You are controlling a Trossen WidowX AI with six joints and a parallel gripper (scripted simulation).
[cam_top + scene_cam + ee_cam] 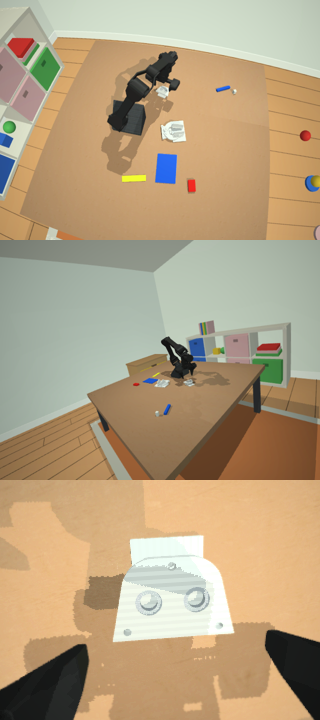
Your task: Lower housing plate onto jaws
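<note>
The white housing plate [162, 92] [189, 382] [172, 622] lies on the table beside the arm's base. The wrist view shows its two large round holes, several small ones and a rectangular tab at its far edge. My gripper [187, 376] [178, 645] is open and empty, above the table close to the plate. In the wrist view the plate lies beyond and between the fingertips, touched by neither. The white base with the jaws [173, 131] [162, 383] stands apart from the plate, with raised ridged parts side by side. The pins and stubs are too small to tell apart.
A blue mat [166, 168] [150, 380] lies near the jaw base, with a yellow bar [133, 178] and a red block [191, 185] beside it. A blue bar [223, 88] [167, 409] and a small white cube [234, 91] [157, 413] lie farther off.
</note>
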